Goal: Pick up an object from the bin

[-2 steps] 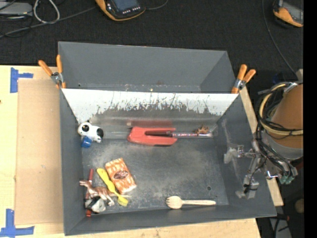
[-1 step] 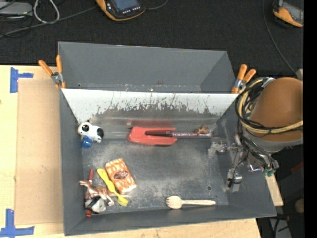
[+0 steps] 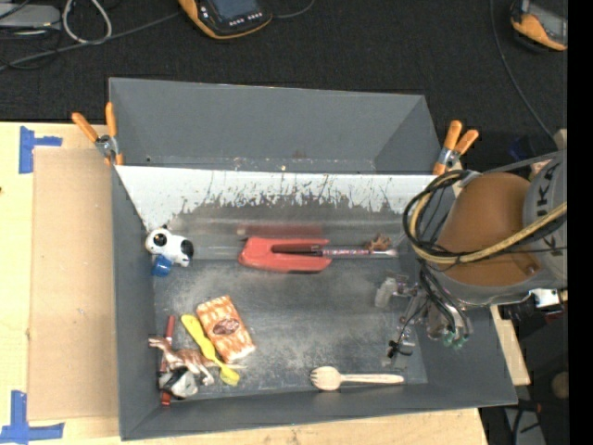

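The wooden spoon (image 3: 357, 377) lies flat along the near edge of the bin (image 3: 278, 128), its handle pointing to the near right corner. Being thin and close to the wall, it would likely slide or tip out of a grasp, or the tool could knock against the wall.

The pincer (image 3: 403, 327) hangs over the floor by the right wall, just beyond the spoon's handle. I cannot tell how far open it is or whether it has hold of anything.

An orange packet (image 3: 225, 327) tops a heap in the near left corner. Further back lie a red-handled tool (image 3: 283, 253) and a panda toy (image 3: 167, 243).
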